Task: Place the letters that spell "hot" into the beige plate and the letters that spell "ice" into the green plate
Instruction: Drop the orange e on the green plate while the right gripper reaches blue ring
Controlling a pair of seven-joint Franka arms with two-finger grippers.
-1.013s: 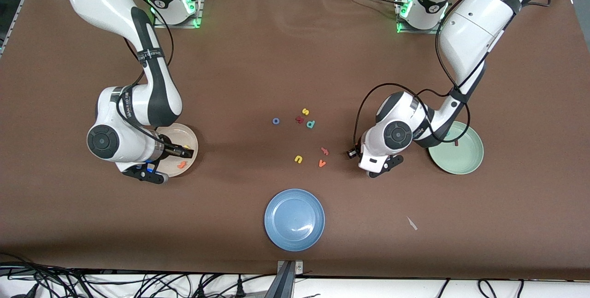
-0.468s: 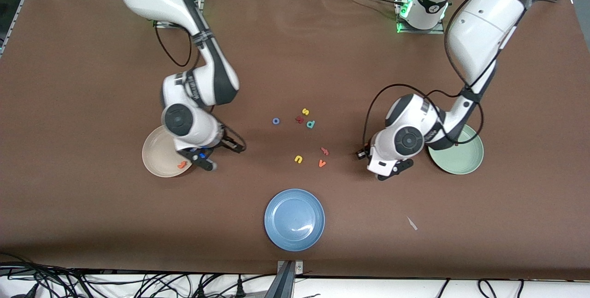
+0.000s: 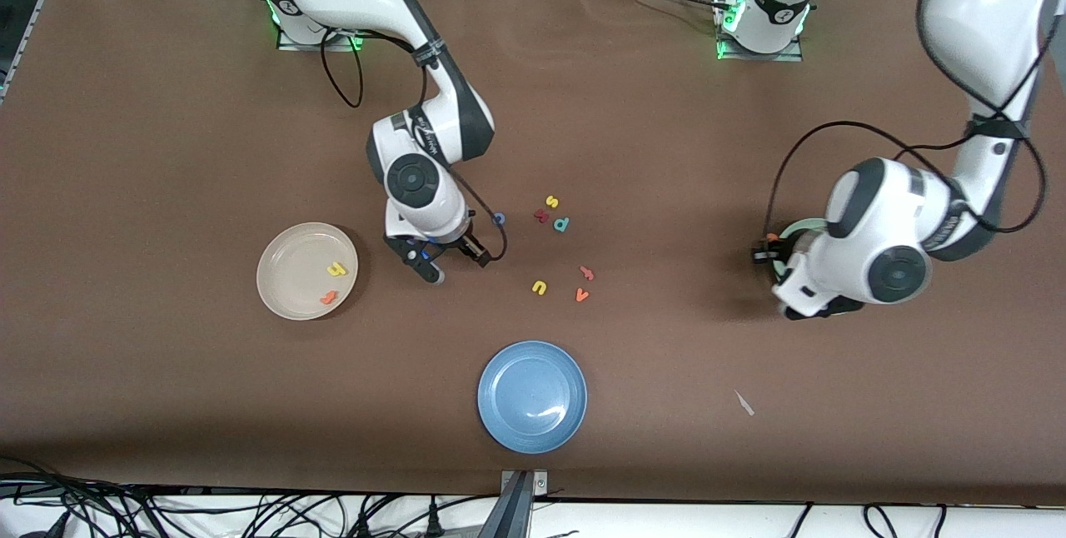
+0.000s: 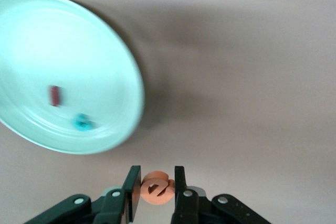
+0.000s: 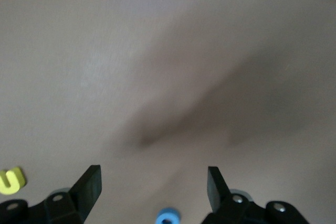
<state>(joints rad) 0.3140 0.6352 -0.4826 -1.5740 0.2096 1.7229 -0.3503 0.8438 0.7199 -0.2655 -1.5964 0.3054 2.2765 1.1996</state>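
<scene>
Our left gripper (image 4: 154,190), pinching the orange "e" (image 4: 156,187), sits just beside the green plate (image 4: 118,51), while our right gripper (image 5: 153,184), spread wide, hovers by the blue "o" (image 5: 168,217).

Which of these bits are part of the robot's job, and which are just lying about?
Job: beige plate holding h and t; green plate holding i and c; e, gripped in left pincer above the table; o, by the open right pincer.

Lying about: blue plate, s, d, u, v, dark red letter, orange letter, white scrap.
</scene>
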